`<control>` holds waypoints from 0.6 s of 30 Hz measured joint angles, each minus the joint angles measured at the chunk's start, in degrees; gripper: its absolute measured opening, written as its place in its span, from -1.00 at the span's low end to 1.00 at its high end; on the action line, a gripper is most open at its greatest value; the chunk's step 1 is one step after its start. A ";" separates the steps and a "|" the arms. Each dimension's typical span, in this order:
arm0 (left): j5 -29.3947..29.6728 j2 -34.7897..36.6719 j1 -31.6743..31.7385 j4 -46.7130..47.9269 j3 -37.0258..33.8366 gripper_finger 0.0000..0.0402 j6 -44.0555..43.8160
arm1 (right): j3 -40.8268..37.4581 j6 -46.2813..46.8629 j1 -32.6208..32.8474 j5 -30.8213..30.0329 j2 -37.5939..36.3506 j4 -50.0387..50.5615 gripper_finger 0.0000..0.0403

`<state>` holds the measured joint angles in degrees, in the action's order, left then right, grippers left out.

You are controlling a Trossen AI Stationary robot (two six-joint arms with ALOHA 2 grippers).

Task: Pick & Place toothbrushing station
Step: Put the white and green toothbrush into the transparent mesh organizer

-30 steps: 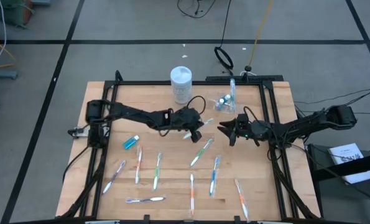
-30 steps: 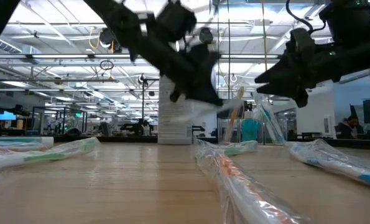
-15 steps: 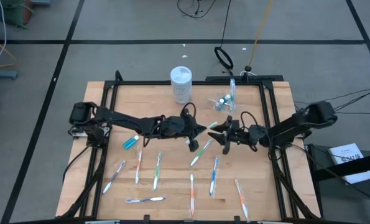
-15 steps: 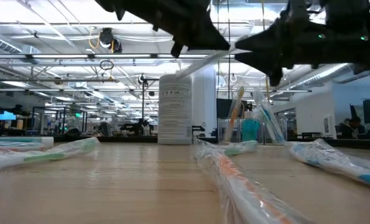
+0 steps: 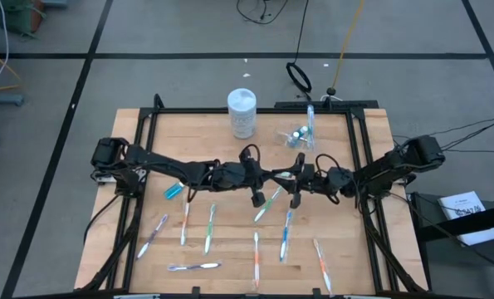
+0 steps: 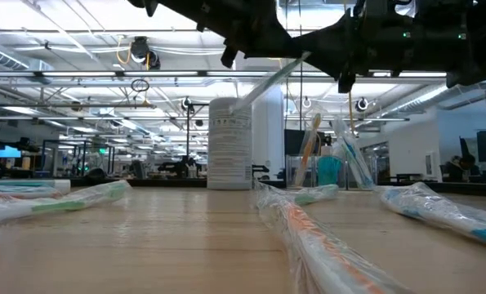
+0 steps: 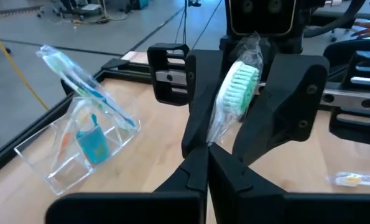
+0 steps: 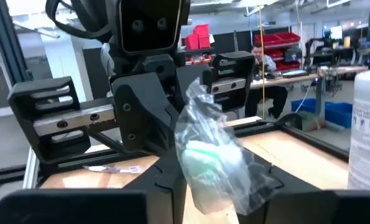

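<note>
I have both arms meeting over the middle of the wooden counter (image 5: 147, 208), nose to nose in the air. My left gripper (image 5: 261, 177) has its fingers (image 7: 197, 171) pressed fully together on the handle end of a green toothbrush (image 7: 234, 93) still in its clear wrapper; from the left wrist camera the green bristle head stands up right in front of the other arm. My right gripper (image 5: 295, 179) has its fingers (image 8: 166, 177) narrowed around the bristle end of that same brush, the crinkled wrapper bunched between them in the right wrist camera, but I cannot tell whether they are pinching it firmly or only closing in on it. From the low camera the brush hangs well above the counter, slanting between the two grippers.

Behind the meeting point, near the far edge, the clear plastic cup (image 5: 297, 136) stands upright with a blue toothpaste tube (image 7: 93, 144) and a couple of brushes inside. The white lidded canister (image 5: 242, 112) stands upright to its left. A second small blue toothpaste tube (image 5: 173, 189) lies under my left arm. The other wrapped toothbrushes (image 5: 210, 227) lie scattered flat over the near half of the counter, green, blue and orange handles among them.

In the right wrist camera a person (image 8: 259, 56) sits at a desk far back in the room.
</note>
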<state>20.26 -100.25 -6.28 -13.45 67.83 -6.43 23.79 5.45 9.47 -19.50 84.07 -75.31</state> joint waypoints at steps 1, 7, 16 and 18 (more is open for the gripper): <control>0.10 0.01 -0.14 -0.01 0.00 -0.98 0.01 | 0.00 -0.96 0.02 0.01 -0.15 -0.17 -0.59; 0.65 0.04 -0.24 -0.55 0.04 -0.94 0.01 | -0.07 -3.95 0.02 -0.03 -1.34 -0.29 -0.57; 0.86 0.04 -0.22 -0.90 0.07 -0.92 0.08 | -0.07 -6.23 0.00 -0.21 -2.89 -0.33 -0.56; 0.86 0.04 -0.20 -0.82 0.07 -0.92 0.06 | -0.07 -6.27 0.00 -0.21 -2.89 -0.34 -0.56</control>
<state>21.12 -100.20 -6.48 -14.27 67.90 -6.37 23.73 -0.82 9.47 -19.70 81.19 -75.65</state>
